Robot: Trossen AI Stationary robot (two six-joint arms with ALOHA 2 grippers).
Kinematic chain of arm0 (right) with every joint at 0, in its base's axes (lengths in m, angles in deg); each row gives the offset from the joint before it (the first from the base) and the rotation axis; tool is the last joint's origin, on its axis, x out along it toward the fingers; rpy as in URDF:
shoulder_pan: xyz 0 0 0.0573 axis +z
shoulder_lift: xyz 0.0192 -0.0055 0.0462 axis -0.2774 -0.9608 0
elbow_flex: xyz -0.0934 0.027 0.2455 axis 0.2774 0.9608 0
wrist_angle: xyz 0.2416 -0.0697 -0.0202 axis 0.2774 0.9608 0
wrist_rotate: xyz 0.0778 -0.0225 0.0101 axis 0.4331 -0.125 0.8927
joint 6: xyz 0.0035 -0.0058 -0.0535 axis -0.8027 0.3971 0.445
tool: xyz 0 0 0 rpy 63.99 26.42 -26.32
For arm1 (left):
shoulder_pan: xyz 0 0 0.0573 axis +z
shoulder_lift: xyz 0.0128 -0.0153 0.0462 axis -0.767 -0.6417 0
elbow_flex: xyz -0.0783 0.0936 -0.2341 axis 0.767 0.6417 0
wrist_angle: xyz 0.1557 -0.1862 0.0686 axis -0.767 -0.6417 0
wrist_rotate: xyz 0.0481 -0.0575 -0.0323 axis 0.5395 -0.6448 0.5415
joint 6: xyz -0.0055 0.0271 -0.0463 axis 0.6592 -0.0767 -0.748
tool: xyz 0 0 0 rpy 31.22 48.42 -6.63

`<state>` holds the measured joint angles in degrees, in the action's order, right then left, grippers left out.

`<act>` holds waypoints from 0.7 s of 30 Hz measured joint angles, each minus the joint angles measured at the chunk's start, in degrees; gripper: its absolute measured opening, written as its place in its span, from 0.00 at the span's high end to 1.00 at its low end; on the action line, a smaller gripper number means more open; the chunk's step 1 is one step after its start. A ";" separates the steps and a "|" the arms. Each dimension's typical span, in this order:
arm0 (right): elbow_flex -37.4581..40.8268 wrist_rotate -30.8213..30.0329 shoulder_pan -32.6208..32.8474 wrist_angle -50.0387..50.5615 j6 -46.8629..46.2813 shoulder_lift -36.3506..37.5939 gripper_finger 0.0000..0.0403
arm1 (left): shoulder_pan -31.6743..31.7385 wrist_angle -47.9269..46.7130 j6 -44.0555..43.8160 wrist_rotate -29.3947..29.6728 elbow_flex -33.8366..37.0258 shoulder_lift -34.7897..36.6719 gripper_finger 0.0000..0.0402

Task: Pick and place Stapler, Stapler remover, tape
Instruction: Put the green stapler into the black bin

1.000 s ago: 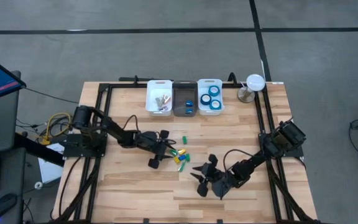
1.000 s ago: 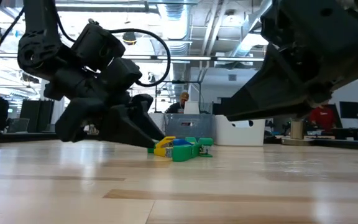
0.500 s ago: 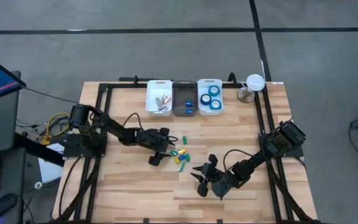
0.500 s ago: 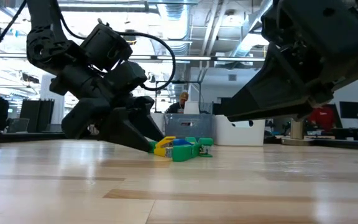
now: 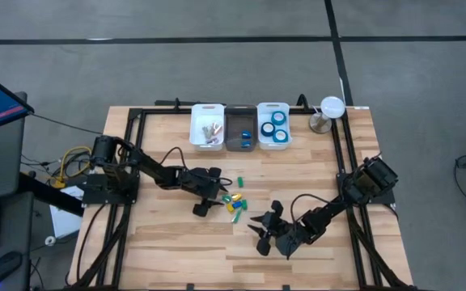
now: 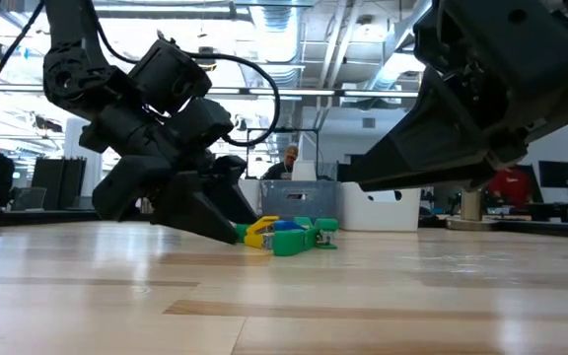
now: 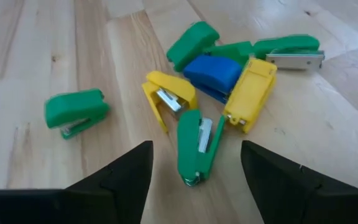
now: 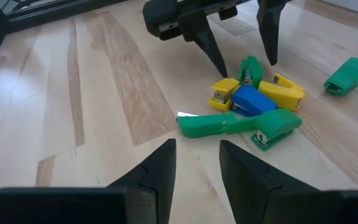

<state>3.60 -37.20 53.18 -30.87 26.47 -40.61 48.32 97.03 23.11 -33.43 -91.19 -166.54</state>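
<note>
A pile of small green, yellow and blue staplers (image 5: 234,203) lies on the table's middle. One more green stapler (image 5: 239,179) lies apart, toward the far side. My left gripper (image 5: 214,194) is open and slants down at the pile's left side. Its fingers stand on either side of a green stapler (image 7: 194,146) without touching it. A yellow clawed piece (image 7: 168,98) lies just beyond it. My right gripper (image 5: 267,230) hangs open near the pile's right front, with nothing between its fingers (image 8: 160,165). Blue tape rolls (image 5: 274,125) sit in the rightmost bin.
Three bins stand in a row at the far edge: a white one (image 5: 207,125) with pale pieces, a dark one (image 5: 240,129) with a blue item, and a white one (image 5: 273,111) with the tape. A white lamp-like stand (image 5: 328,111) is at the far right. Black frame rails (image 5: 342,153) run along the sides.
My left gripper has tipped steeper and edged a little toward the pile, its fingertips staying at the pile's left side. The staplers have not moved.
</note>
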 joint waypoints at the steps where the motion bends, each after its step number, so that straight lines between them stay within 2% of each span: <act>1: 0.00 0.00 0.00 -0.16 0.00 0.00 0.71 | 0.00 -0.05 -0.11 -0.03 -0.01 -0.03 0.42; 15: 0.00 0.02 0.00 -0.87 -0.90 0.00 0.71 | 0.09 0.76 -6.77 -3.91 -2.35 -4.98 0.50; 21: 0.00 0.04 0.02 -0.85 -1.06 0.01 0.71 | 0.31 0.10 -7.56 -4.28 -2.46 -4.91 0.55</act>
<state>3.60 -37.16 53.21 -31.72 25.41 -40.61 48.63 97.14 15.55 -37.71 -93.65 -171.44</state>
